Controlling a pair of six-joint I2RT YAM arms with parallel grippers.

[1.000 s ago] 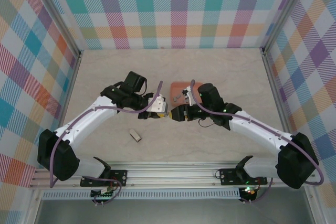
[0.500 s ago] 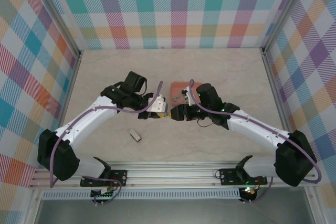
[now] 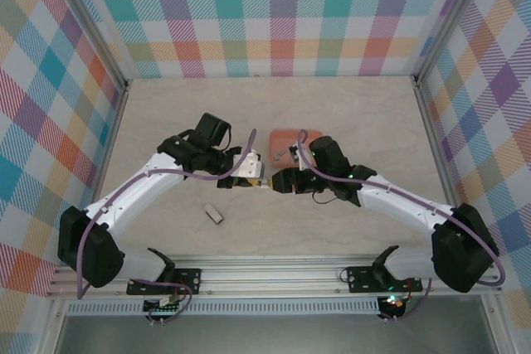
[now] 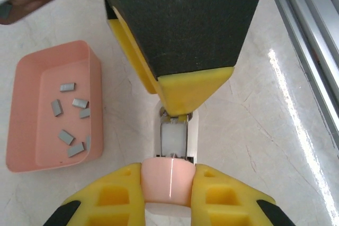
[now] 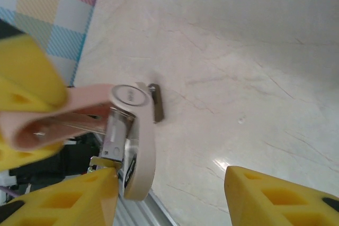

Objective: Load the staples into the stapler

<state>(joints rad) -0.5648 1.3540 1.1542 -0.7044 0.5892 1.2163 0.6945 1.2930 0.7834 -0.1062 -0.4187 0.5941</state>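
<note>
Tabletop (image 4: pixel 254 130), staples (image 4: pixel 80 102) in tray (image 4: pixel 95 93) near left jaws

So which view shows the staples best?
The left wrist view: the staples lie apart, each distinct, in the pink tray. In the top external view they are too small to tell.

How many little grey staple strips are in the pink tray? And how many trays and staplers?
staple strips: 6 clear, maybe 1 more by the wall
pink tray: 1
stapler: 1
Total: 8, maybe 9
</note>
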